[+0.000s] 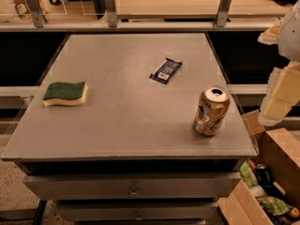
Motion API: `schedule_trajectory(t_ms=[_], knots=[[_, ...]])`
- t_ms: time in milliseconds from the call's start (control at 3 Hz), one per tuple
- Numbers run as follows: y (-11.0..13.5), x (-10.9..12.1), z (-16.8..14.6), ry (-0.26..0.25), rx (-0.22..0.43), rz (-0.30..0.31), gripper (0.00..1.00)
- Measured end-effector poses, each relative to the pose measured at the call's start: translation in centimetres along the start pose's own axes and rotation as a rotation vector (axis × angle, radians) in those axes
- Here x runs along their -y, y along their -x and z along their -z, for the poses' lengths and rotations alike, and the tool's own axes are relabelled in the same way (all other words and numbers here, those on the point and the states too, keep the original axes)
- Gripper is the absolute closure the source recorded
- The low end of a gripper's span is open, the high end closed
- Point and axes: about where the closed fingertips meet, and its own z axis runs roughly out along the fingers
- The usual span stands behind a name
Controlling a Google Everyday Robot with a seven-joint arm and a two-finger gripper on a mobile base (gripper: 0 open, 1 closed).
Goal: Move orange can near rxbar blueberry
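Observation:
The orange can point(211, 111) is dented, golden-orange with a silver top, and stands upright near the front right corner of the grey table point(122, 111). The rxbar blueberry point(165, 71), a flat dark blue wrapper with a white patch, lies flat further back, a little left of the can. My gripper point(280, 95) shows as pale yellowish-white parts at the right edge of the view, to the right of the can and off the table, apart from both things.
A green and yellow sponge point(65, 93) lies at the table's left side. An open cardboard box point(269, 182) with clutter, including a dark can point(263, 174), stands on the floor at the lower right. A railing and shelf run along the back.

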Motion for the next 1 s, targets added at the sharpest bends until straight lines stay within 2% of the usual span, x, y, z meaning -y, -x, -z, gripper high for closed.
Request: schedule_trajectory(t_ms=[667,1000], knots=[[0.0,-0.1,-0.1,0.006,0.026,-0.002,0.0],[-0.6,-0.4,-1.2,0.028,0.089,-0.011,0.0]])
